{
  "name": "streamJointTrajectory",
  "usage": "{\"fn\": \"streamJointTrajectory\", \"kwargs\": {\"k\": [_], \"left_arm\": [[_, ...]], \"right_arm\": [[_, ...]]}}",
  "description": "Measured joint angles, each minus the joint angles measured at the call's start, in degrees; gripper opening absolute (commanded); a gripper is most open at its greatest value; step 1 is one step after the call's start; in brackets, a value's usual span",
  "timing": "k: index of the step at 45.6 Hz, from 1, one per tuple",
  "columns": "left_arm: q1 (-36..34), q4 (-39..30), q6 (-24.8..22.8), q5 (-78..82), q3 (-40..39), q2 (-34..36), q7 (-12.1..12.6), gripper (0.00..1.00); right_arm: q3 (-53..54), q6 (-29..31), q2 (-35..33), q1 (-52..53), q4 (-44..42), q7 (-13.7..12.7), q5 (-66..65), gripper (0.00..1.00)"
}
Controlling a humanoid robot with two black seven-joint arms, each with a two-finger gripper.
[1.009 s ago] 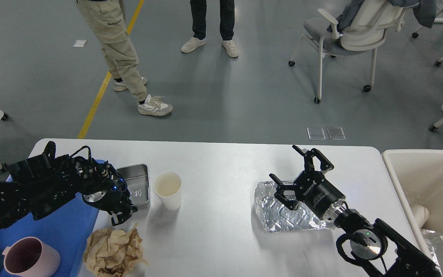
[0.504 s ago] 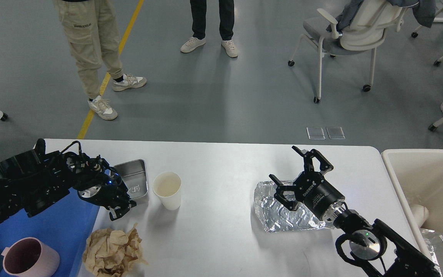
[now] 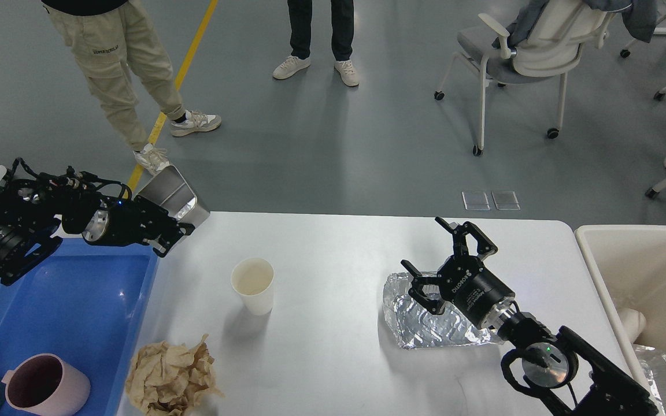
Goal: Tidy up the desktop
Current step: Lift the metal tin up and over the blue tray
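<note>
The white desktop point(image 3: 339, 242) holds a white paper cup point(image 3: 252, 284), a crumpled ball of brown paper point(image 3: 170, 375) near the front left, and a crumpled foil tray point(image 3: 431, 326) at the right. My left gripper point(image 3: 168, 229) is shut on a small metal tin point(image 3: 172, 196) and holds it tilted in the air over the desktop's far left corner, beside the blue tray point(image 3: 67, 300). My right gripper point(image 3: 443, 263) is open and empty, well above the foil tray.
A pink mug point(image 3: 44, 384) stands in the blue tray's near corner. A cream bin point(image 3: 645, 271) with rubbish stands off the desktop's right end. People and a wheeled chair point(image 3: 518, 52) are on the floor beyond the desktop.
My left gripper has lifted the metal tin off the desktop and carried it up and to the far left. The right gripper has barely moved. The person in beige trousers stepped left.
</note>
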Motion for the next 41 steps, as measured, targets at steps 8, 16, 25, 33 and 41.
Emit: {"fn": "streamJointTrajectory", "kwargs": {"k": [8,16,25,33,41], "left_arm": [[-2.72,-0.08,0.07,-7.66,-0.98,1.52,0.10,0.02],[-3.51,-0.27,-0.50,-15.39,-7.72,3.17,0.15,0.02],[-3.28,-2.61,-4.18,-20.30,-17.47,8.17,1.05,0.03],[-1.56,-13.75,-10.42,-21.99,-23.52,19.17,3.68,0.05],[-0.61,-27.95,-15.03,-21.87,-23.69,32.97,4.01,0.05]], "right_arm": [[-0.09,-0.10,0.00,-0.04,0.03,0.00,0.00,1.00],[-0.10,-0.11,0.00,-0.13,0.06,0.00,0.00,1.00],[-0.19,-0.11,-0.02,-0.39,-0.11,0.00,0.00,1.00],[-0.39,-0.11,0.07,-0.45,-0.11,0.00,0.00,1.00],[-0.63,-0.11,-0.03,-0.52,-0.05,0.00,0.00,1.00]]}}
